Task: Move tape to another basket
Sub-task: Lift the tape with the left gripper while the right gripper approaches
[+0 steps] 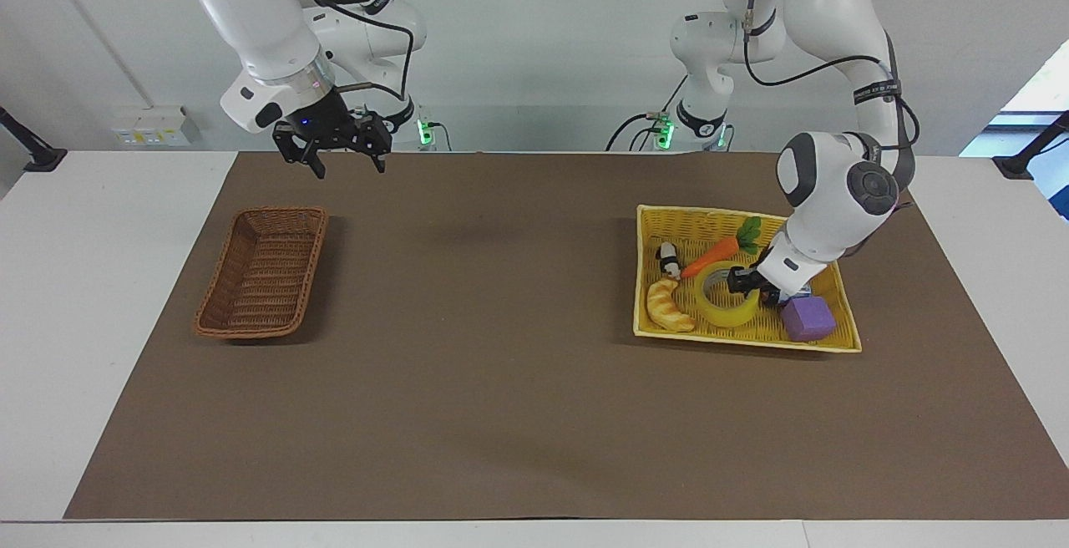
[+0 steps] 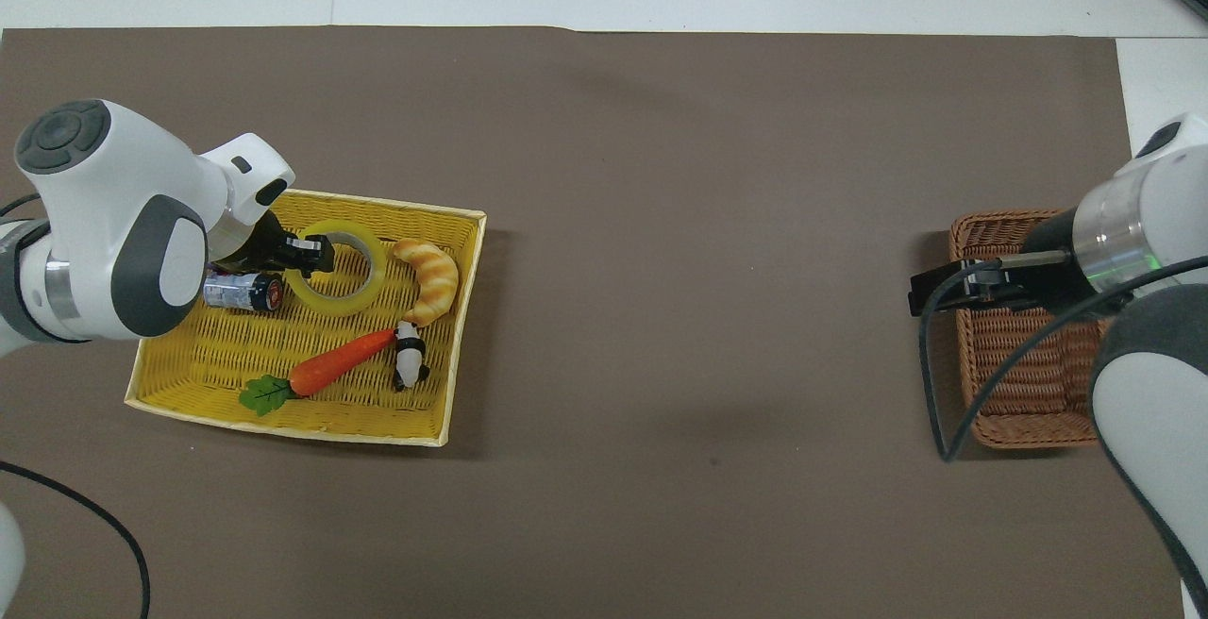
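The left end effector (image 1: 746,283) pinches the tape (image 1: 725,302); next comes lifting it clear toward the brown basket (image 1: 261,274).

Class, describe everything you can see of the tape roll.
The tape is a wide translucent yellow roll with a pale inner ring. It sits tilted inside the yellow basket, beside the croissant toy. The left gripper grips its wall, one finger inside the hole.

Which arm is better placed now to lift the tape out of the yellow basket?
The left arm: the left gripper is shut on the tape in the yellow basket. The right gripper waits open, above the table near the brown basket.
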You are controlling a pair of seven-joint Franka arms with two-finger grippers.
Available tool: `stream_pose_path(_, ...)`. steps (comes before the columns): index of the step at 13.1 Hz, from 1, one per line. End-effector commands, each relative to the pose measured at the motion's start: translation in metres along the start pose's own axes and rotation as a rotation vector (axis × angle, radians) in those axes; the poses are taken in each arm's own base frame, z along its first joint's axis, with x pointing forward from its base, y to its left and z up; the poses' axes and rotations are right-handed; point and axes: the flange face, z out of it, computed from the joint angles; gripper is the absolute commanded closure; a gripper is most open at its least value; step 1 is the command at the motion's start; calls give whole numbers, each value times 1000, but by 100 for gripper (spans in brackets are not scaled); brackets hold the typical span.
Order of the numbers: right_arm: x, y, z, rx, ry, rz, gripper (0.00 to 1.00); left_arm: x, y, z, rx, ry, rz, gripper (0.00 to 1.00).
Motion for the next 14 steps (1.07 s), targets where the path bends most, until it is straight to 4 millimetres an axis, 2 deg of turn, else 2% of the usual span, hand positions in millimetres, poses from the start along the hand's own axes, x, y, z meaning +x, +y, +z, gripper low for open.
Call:
stream_pose_path(1, -3, -14, 2, 21, 17, 45, 0, 4, -1, -16, -55, -17, -36, 100)
stream_pose_path(2, -5, -28, 2, 65, 12, 84, 0, 6, -8, -24, -73, -16, -56, 100)
stream_pose_path(4, 1, -39, 12, 126, 1, 162, 0, 10, -9, -47, -107, -17, -66, 100)
stream_pose_path(6, 5, -65, 24, 135, -3, 134, 0, 13, -7, -66, -145, -19, -73, 100)
stream_pose_path(7, 6, -80, 31, 176, -22, 129, 0, 13, -13, -73, -165, -21, -88, 100)
stream_pose_path(9, 13, -110, 46, 234, -30, 175, 0, 13, -16, -86, -244, -31, -114, 100)
stream_pose_path(10, 19, -126, 55, 270, -25, 224, 0, 13, -16, -86, -289, -35, -127, 100)
stream_pose_path(12, 31, -162, 74, 372, -26, 324, 0, 12, 0, -84, -341, -45, -121, 100)
stream_pose_path(14, 38, -195, 94, 420, -14, 391, 0, 6, 27, -79, -381, -77, -95, 100)
